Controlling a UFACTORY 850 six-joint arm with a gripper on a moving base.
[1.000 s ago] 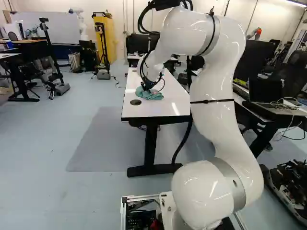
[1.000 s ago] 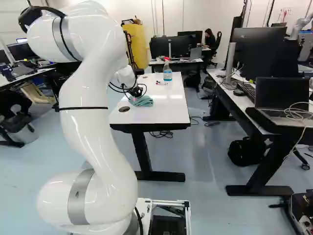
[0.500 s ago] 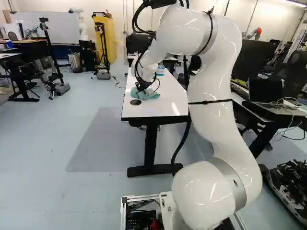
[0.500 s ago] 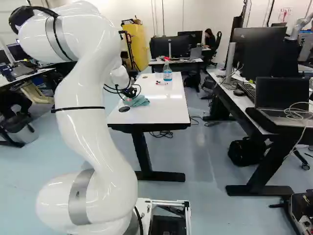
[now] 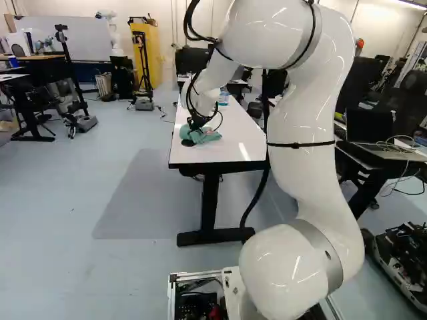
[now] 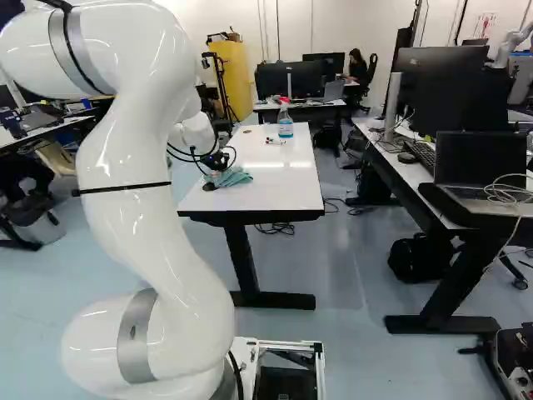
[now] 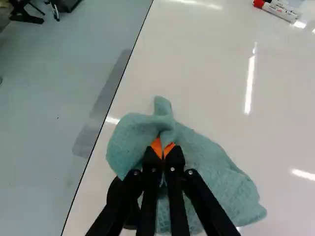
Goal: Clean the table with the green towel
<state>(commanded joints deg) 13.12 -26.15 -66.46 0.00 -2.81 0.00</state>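
At the upper centre of the left base view, we clamp the towel (image 7: 211, 172) in the gripper (image 5: 193, 126), on the table (image 5: 233, 148) near its edge.

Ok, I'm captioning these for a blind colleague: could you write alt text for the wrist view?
A black gripper has its orange-padded jaws closed on a bunched green towel, which rests on a glossy white table near its edge. A red-capped marker lies on the table farther ahead; past the edge is pale blue floor.

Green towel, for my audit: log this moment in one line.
gripper shut on green towel; towel on white table; spray bottle farther along
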